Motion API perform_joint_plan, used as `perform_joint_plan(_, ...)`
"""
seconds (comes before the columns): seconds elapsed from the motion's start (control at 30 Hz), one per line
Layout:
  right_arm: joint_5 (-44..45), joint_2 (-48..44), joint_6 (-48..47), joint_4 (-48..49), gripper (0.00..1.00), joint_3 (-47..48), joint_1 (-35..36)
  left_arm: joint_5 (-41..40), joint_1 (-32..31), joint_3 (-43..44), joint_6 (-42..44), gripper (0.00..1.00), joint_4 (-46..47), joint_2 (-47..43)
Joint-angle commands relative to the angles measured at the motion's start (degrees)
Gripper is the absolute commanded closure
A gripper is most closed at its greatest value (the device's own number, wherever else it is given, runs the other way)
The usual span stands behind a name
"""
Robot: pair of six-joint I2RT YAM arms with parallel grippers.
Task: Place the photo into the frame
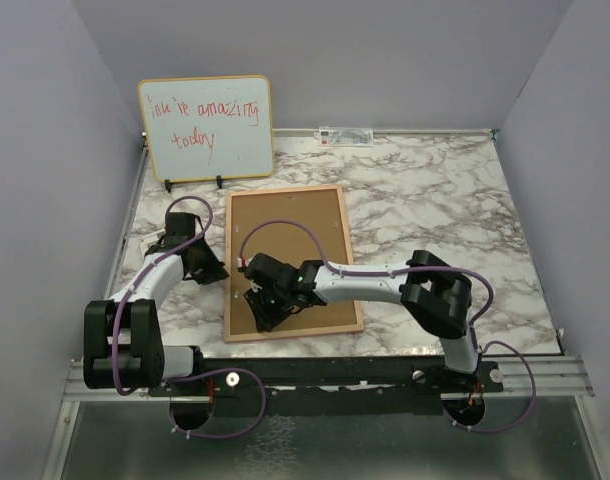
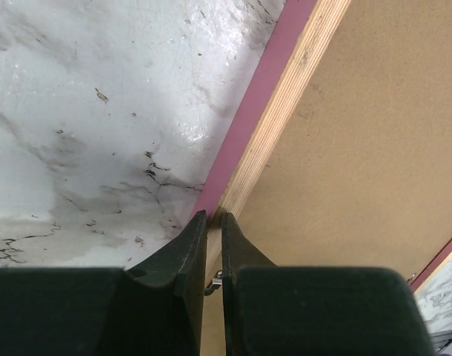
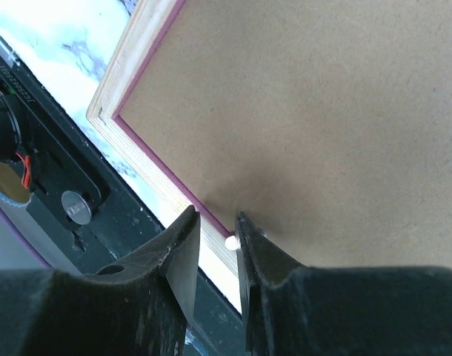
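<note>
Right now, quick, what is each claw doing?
Left gripper: nearly closed at the edge of the frame; a grip cannot be told.
Right gripper: partly open, straddling a small white tab on the frame.

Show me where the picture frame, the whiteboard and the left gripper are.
the frame point(image 2: 289, 96): left wrist view, on its light-wood border.
the whiteboard point(image 1: 207, 130): top view, middle of its white face.
the left gripper point(image 2: 215, 219): left wrist view, between its fingertips.

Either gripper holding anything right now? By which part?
Left gripper looks pinched on a small metal tab at the frame's left rim. Right gripper straddles a pale tab on the near rim, not visibly clamped.
</note>
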Motion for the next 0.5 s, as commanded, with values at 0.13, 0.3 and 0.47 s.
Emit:
perform_joint_plan(0.13,6.19,-4.21,1.64,-9.11,0.69,-4.37,0.58,-2.62,-0.27,-1.77,-0.7,0.89,1.46,0.21)
perform_joint_plan(0.3,11.22,-5.57,1.64,-12.0,0.69,-3.59,0.58,-2.1,-0.23,-1.86,-0.7,0.89,1.72,0.16)
perform_joint_plan(0.47,8.56,-5.12,0.92,-9.87,0.68,-2.22,0.58,-1.48,-0.27,-1.86,-0.62,0.88,1.9,0.21)
